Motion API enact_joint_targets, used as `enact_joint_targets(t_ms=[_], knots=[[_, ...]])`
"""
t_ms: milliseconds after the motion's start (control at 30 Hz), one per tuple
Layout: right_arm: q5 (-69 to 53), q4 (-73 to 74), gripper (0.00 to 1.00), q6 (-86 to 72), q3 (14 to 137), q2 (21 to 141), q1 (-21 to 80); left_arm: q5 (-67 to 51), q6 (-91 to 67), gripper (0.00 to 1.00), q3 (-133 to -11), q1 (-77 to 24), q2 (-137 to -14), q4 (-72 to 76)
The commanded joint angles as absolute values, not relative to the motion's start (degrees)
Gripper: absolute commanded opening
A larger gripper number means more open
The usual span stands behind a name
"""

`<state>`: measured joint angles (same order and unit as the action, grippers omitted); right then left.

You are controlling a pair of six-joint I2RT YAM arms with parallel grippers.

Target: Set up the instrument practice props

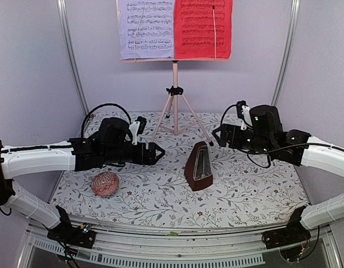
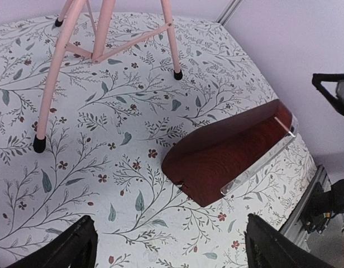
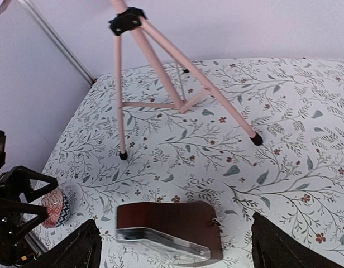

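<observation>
Cloth (image 1: 161, 195), floral print, covered the table. A patterned red ball (image 1: 105, 183) lay near its front-left corner.

Mid-table, the metronome (image 1: 198, 166) stood upright on the cloth, long axis vertical, clear cover toward the near edge. It sat between the two tools, touching neither.

The left gripper (image 1: 159, 152) hovered to its left, pointing right. Its fingers (image 2: 71, 245) were spread wide with nothing between them.

The right gripper (image 1: 216, 137) hung just behind and to the right of the metronome's top. Its jaws were equally parted and empty. Judged the nearer arm, though still well above the cloth.

Any approach to the metronome would come from the side, across its narrow width. There was bare cloth all round it; one tripod foot (image 1: 210, 142) stood close behind.

Further back, the music stand (image 1: 175, 89) stood on its three legs. The lavender page (image 1: 146, 28) and red page (image 1: 202, 28) sat side by side on its desk. Pale walls (image 1: 38, 67) closed the rear and sides.
</observation>
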<state>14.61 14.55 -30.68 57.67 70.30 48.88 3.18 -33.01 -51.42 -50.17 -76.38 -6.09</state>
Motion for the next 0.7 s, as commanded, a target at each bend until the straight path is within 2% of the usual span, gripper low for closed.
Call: enact_joint_targets(t_ms=[0,100,233,300,433,667], knots=[[9.33,16.14,0.89,-31.50,48.59,67.42,40.30,2.83,-35.41,0.92,-50.63,-52.03,-74.86,-4.75],[5.97,12.71,0.78,-30.59,44.96,69.17,36.91,3.26,-36.58,0.92,-50.71,-53.22,-75.43,-4.49],[1.92,6.93,0.55,-29.73,42.73,75.01,36.04,4.23,-37.80,0.92,-50.80,-54.23,-76.81,-4.46],[0.85,4.06,0.48,-29.46,42.35,79.27,36.04,4.82,-38.48,0.92,-50.65,-54.84,-77.26,-4.48],[-1.07,-0.46,0.42,-29.93,42.03,85.31,36.50,5.70,-39.70,0.92,-50.45,-56.16,-78.40,-4.48],[0.53,-3.63,0.41,-33.05,43.31,90.44,44.24,6.60,-40.50,0.92,-49.62,-56.93,-79.27,-4.48]])
